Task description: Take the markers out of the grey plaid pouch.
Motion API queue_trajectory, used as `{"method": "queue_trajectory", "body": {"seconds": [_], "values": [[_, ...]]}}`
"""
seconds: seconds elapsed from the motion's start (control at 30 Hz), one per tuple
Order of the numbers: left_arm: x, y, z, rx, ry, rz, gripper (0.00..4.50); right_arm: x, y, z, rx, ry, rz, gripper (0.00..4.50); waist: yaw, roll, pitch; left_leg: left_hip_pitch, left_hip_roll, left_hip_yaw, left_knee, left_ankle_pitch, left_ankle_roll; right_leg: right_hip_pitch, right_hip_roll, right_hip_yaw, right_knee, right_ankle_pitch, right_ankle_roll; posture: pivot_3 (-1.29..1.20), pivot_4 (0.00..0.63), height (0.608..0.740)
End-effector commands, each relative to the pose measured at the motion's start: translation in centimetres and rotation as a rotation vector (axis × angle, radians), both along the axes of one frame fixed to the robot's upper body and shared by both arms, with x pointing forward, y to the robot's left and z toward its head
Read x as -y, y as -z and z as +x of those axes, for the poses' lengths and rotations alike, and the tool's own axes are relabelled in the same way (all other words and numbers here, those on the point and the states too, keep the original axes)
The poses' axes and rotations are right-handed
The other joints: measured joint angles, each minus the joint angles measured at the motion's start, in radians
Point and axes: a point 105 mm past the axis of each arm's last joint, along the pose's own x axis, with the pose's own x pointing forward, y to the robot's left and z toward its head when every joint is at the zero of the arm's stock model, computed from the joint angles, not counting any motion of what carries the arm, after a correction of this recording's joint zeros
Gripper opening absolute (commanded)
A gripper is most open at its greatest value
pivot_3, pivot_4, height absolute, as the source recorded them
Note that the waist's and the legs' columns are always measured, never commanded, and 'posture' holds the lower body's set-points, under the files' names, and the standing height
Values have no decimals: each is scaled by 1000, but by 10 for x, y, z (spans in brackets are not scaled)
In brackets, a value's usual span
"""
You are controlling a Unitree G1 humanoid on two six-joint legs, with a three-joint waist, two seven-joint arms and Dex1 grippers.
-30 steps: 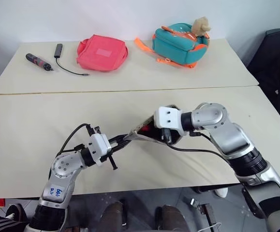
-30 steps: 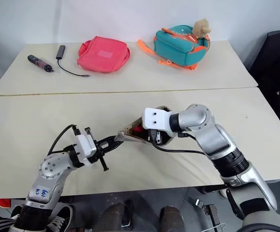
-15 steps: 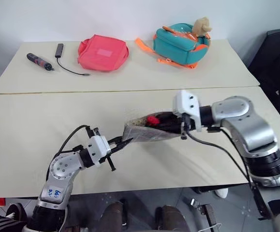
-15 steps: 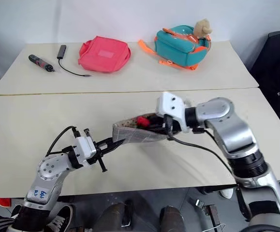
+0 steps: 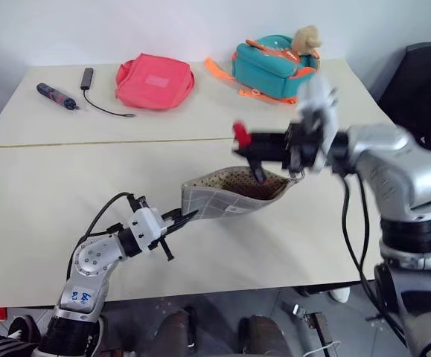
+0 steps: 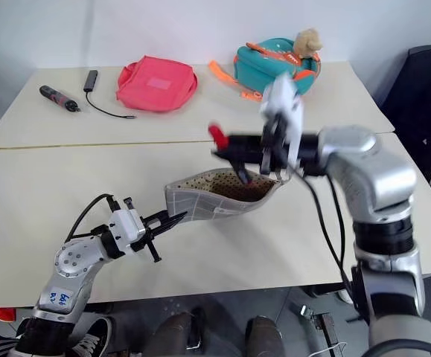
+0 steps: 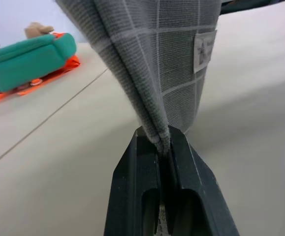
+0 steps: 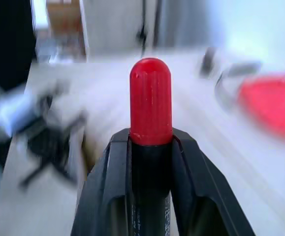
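The grey plaid pouch [image 5: 226,199] hangs open above the near table, its dotted tan lining showing. My left gripper [image 5: 186,217] is shut on the pouch's left corner; in the left wrist view the fabric [image 7: 172,54] is pinched between the fingers [image 7: 132,172]. Just above the pouch's mouth, my right gripper [image 5: 254,147] points left and is shut on a marker with a red cap [image 5: 239,134] and a black body. In the right wrist view the red cap [image 8: 150,98] sticks out past the fingertips [image 8: 108,157]. What else the pouch holds is hidden.
On the far table lie a pink-red pouch [image 5: 154,80], a teal-orange backpack [image 5: 273,65] with a small plush toy, and a dark tool with a cable [image 5: 55,95]. A seam [image 5: 88,143] divides the two tables. A black chair [image 5: 423,82] stands at the right.
My right gripper has risen out of the pouch with the red marker and turned to point left. The pouch now gapes open. My left gripper has kept its hold on the corner.
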Motion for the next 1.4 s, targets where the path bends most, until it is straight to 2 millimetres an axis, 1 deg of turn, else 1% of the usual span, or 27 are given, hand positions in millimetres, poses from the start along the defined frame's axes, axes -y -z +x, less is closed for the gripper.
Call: {"method": "queue_trajectory", "body": {"seconds": [0.03,0.07,0.1,0.17,0.2,0.23,0.27,0.3,0.4,0.43,0.53,0.6,0.73,0.77,0.8,0.87,0.97,1.03,1.13,1.2,1.27,1.33,1.37,1.4], "values": [[-12,-4,0,30,-39,6,0,33,-13,22,-26,184,54,637,4,0,0,0,0,0,0,-1,0,0,0,0,0,0,0,0,150,740],[-14,-4,-1,26,-42,3,0,48,-14,34,-23,278,50,637,4,0,0,0,-1,1,0,-1,1,0,-1,0,-1,0,0,0,150,740],[-14,-3,-2,24,-44,1,0,65,-10,46,-28,383,18,637,5,0,0,0,-1,2,0,-1,1,0,-1,1,-1,0,1,0,150,740],[-15,-2,-3,22,-45,1,0,98,9,67,15,580,-148,637,12,0,0,-1,-3,3,0,-2,2,-1,-1,1,-1,1,2,0,150,740],[-14,-2,-4,23,-45,1,0,110,20,71,-15,634,-192,637,15,0,0,-1,-3,4,0,-2,2,-2,-1,1,-1,1,2,0,150,740],[-14,-2,-4,24,-44,1,0,118,29,73,-59,659,-211,637,16,0,0,-1,-3,5,0,-2,2,-3,-1,2,-1,1,2,0,150,740],[-13,-1,-4,24,-40,4,0,120,47,71,-118,648,-245,637,17,0,0,-1,-3,5,0,-2,3,-3,-1,3,-1,1,2,0,150,740],[-12,-1,-5,25,-37,5,0,121,61,70,-183,643,-239,637,17,0,0,-1,-2,5,0,-2,2,-3,-1,3,-1,1,2,0,150,740],[-11,-1,-4,26,-33,5,0,124,85,66,-257,641,-266,637,15,1,1,-1,0,6,0,-2,2,-2,0,3,-2,1,2,0,150,740],[-10,-1,-4,27,-31,4,0,131,99,65,-268,664,-320,637,14,2,1,-1,0,6,0,-2,2,-2,0,3,-2,1,2,0,150,740],[-9,-2,-4,30,-26,2,0,149,127,65,-304,738,-399,637,18,2,1,-1,0,6,0,-2,2,-2,1,2,-1,1,2,0,150,740],[-7,-3,-4,30,-21,-1,0,150,143,62,-359,732,-400,637,19,2,1,-1,-1,6,1,-2,2,-2,1,2,-1,1,2,0,150,740],[-6,-3,-5,29,-17,-2,0,147,157,58,-403,699,-412,637,20,2,1,-1,-1,6,1,-2,2,-1,0,3,-2,1,2,0,150,740],[-5,-3,-5,30,-17,-2,0,146,159,59,-407,698,-408,987,19,2,1,-1,0,6,1,-2,2,-1,0,2,-2,1,2,0,150,740],[-5,-3,-5,30,-16,-3,0,146,160,59,-408,699,-405,1357,19,2,1,-1,0,6,1,-2,2,-1,0,2,-2,1,2,0,150,740],[-5,-3,-6,32,-14,-3,0,142,157,62,-397,699,-389,1901,19,2,1,-1,0,6,1,-2,2,-1,0,2,-2,1,2,0,150,740],[-4,-3,-6,32,-14,-3,0,141,154,65,-366,706,-395,2947,19,2,1,-1,0,6,1,-2,2,-1,0,3,-2,1,2,0,150,740],[-4,-3,-7,32,-14,-5,0,140,146,67,-325,704,-391,3619,20,2,1,-1,0,5,1,-2,2,-1,0,2,-2,1,2,0,150,740],[-3,-2,-8,33,-12,-3,0,134,123,70,-239,683,-342,3619,19,2,1,-1,0,6,1,-2,2,-1,0,2,-2,1,2,0,150,740],[-3,-3,-8,33,-10,-2,0,130,104,68,-200,653,-319,3619,19,2,1,-1,0,6,1,-2,2,-1,0,2,-2,1,2,0,150,740],[-3,-2,-9,32,-9,-1,0,124,78,67,-162,625,-263,3619,19,2,1,-1,0,6,1,-2,2,-1,0,3,-2,1,2,0,150,740],[-4,-2,-9,30,-8,-2,0,120,59,66,-132,603,-218,3619,18,3,2,-1,0,6,1,-2,2,-2,0,3,-2,1,2,0,150,740],[-4,-2,-9,30,-7,-1,0,114,46,65,-101,578,-188,3619,18,3,2,-1,0,6,1,-2,2,-2,0,3,-2,1,2,0,150,740],[-3,-2,-9,30,-5,0,0,104,29,61,-74,530,-136,3619,18,3,2,-1,0,5,1,-2,2,-2,0,3,-2,1,2,0,150,740]]}}
